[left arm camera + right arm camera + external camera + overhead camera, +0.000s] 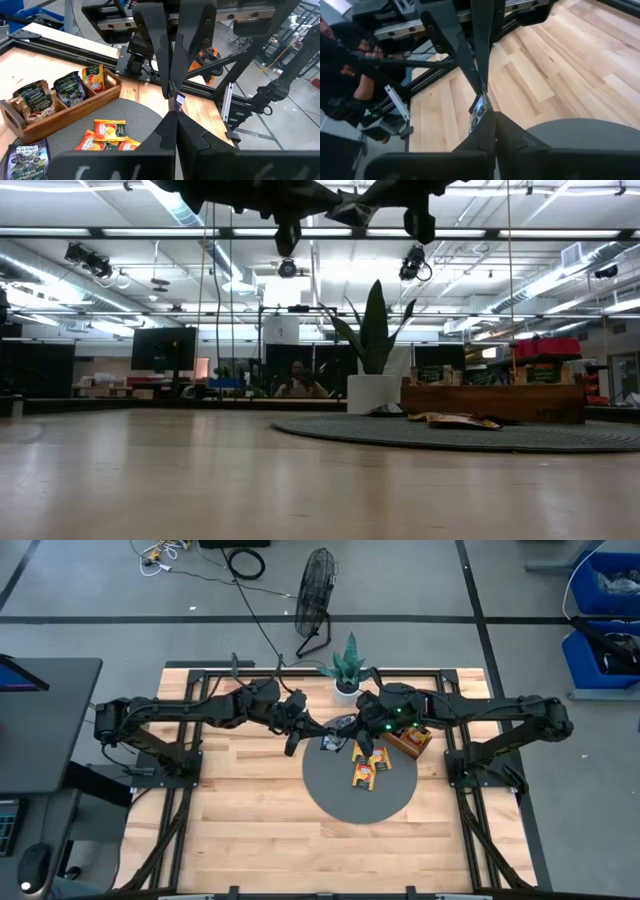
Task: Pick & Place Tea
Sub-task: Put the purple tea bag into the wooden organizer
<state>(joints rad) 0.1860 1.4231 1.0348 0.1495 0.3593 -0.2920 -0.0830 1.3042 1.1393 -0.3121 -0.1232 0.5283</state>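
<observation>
A dark tea sachet (342,723) hangs in the air above the round grey mat (360,802), between my two grippers. My left gripper (175,114) reaches in from the table's left and my right gripper (493,116) from its right; both are shut on this sachet, fingertips almost meeting. The low view shows the sachet (352,212) high over the table. Orange sachets (365,770) and a dark one (333,745) lie flat on the mat. The wooden tray (65,107) holds several more sachets standing upright. My left gripper pinches one edge of the dark sachet (176,101) between its two fingers, coming level from the table's left. The sachet is lifted clear and shows edge-on. My right gripper pinches the opposite edge of the sachet (479,111) between its two fingers, coming level from the table's right; the sachet spans the small gap between both fingertip pairs.
A potted plant (347,668) stands at the far edge, just behind the grippers. The tray (410,738) sits on the mat's far right rim. A fan (315,595) stands on the floor beyond the table. Bare wood (250,810) lies to the near left. A person (298,380) sits behind the table.
</observation>
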